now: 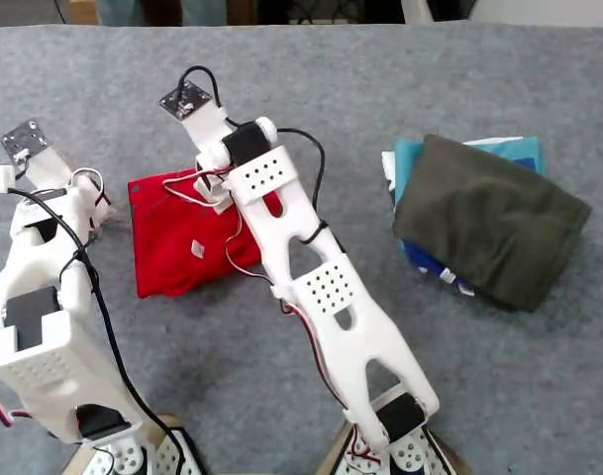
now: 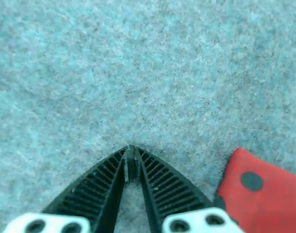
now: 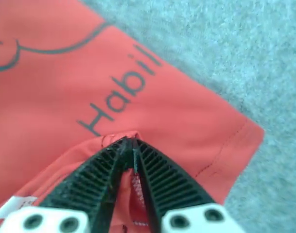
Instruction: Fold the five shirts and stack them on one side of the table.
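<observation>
Grey bench (image 1: 380, 89), stack (image 1: 489, 218) at 3 o'clock — red shirt (image 1: 172, 247) at 9 looks mid-fold: right end effector (image 3: 130, 145) pinches its cloth, left end effector (image 2: 130, 153) closed on nothing — next, carry the fold across.

Print on the red shirt (image 3: 186, 111), right wrist view: one line of dark lettering (image 3: 119, 94) on the cloth. It starts just ahead of the right claw (image 3: 130, 141) tips and runs away from them up to the shirt's edge. Beyond the lettering is a curved dark outline drawing (image 3: 41, 46), partly cut off. A white label (image 3: 11, 206) sits close beside the claw's base; its print is not legible. Left wrist view: a dark round dot (image 2: 252, 181) is printed on the red shirt, near the left claw (image 2: 131, 151), not touching it.
</observation>
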Motion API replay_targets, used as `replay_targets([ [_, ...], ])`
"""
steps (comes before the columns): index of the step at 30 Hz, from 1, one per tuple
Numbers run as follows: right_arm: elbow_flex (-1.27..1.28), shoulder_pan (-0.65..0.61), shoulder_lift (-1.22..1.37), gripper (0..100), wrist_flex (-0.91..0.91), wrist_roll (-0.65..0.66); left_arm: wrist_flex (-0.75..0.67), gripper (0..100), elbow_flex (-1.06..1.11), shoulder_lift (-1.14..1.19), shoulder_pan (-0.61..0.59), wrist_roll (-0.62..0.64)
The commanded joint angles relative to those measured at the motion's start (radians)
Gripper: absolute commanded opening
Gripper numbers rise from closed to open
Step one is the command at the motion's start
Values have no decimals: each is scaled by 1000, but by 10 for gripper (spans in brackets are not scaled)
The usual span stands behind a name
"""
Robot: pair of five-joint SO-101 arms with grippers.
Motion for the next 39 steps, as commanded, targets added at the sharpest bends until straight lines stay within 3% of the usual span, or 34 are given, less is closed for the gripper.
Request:
replay_targets([
  [1,15,31,-91,15,11,-6,-6,29,-50,-9,-5,6],
  [7,332,66,-239,15,11,-6,-6,29,-51,-8,-5,6],
  [22,1389,133,-924,15,-18,-3,-6,29,-53,-6,-4,6],
  [28,1260,130,-963,15,-235,-3,-6,29,-53,-6,-4,6],
  [34,1049,38,-716,15,-491,-6,-8,29,-51,-6,10,5],
  [39,826,0,-478,15,-474,-9,-8,29,-51,-6,10,5],
])
